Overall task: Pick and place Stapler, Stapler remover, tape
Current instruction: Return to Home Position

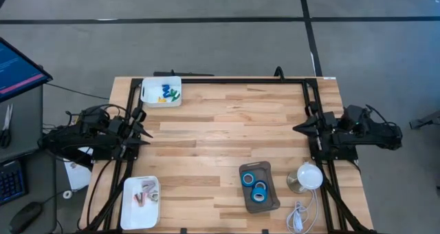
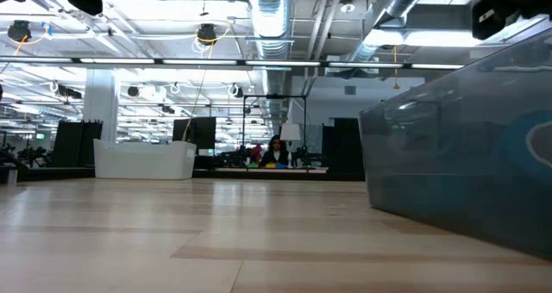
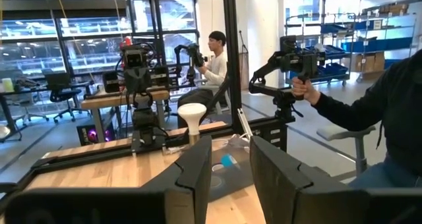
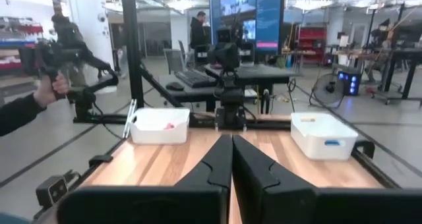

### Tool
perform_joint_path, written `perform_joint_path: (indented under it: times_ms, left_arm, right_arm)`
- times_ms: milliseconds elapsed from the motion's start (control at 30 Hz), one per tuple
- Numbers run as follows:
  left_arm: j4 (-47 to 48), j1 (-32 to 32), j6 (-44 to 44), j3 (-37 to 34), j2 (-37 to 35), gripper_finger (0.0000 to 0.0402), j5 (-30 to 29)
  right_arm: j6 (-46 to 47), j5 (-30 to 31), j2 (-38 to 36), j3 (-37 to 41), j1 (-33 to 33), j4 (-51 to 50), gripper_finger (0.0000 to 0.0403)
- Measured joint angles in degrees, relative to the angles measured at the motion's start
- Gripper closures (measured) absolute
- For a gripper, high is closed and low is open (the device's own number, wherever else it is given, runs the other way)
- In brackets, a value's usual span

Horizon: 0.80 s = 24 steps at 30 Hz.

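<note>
Two blue tape rolls (image 1: 247,178) (image 1: 259,191) lie flat in a grey tray (image 1: 269,201) at the near right of the wooden table; one roll (image 3: 227,161) shows in the left wrist view. My left gripper (image 1: 143,128) (image 3: 231,148) is open at the table's left edge, pointing level over it with nothing between its fingers. My right gripper (image 1: 297,129) (image 4: 231,140) is shut at the right edge, pointing level. Neither is near the tray. The stapler and the stapler remover cannot be made out as such.
A white bin (image 1: 161,91) (image 4: 324,135) at the far left holds blue and green pieces. Another white bin (image 1: 141,201) (image 4: 160,126) at the near left holds pinkish pieces. A white lamp (image 1: 309,177) stands beside the tray. People show in the room beyond.
</note>
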State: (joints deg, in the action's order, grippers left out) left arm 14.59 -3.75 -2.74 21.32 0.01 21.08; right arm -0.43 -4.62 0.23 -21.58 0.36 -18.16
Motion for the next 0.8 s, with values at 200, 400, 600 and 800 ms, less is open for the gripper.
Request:
perform_joint_path:
  times_ms: [200,400,600,800]
  left_arm:
    - [0.04,-0.01,-1.46,0.00,0.00,0.0307,0.00]
    - [-0.58,-0.02,-1.90,-1.53,0.00,0.0307,0.00]
    - [-4.90,0.00,-2.59,-6.89,0.04,0.0307,0.01]
    - [-10.45,0.00,-3.39,-11.01,0.00,0.0307,-0.03]
  right_arm:
    - [-0.02,0.02,0.00,-0.02,0.00,-0.02,0.0400]
    - [-0.08,0.02,-0.02,0.80,0.00,0.34,0.0400]
    - [0.97,0.13,-0.02,4.70,0.00,2.63,0.0400]
    - [2.56,0.15,-0.04,7.55,0.00,5.52,0.0400]
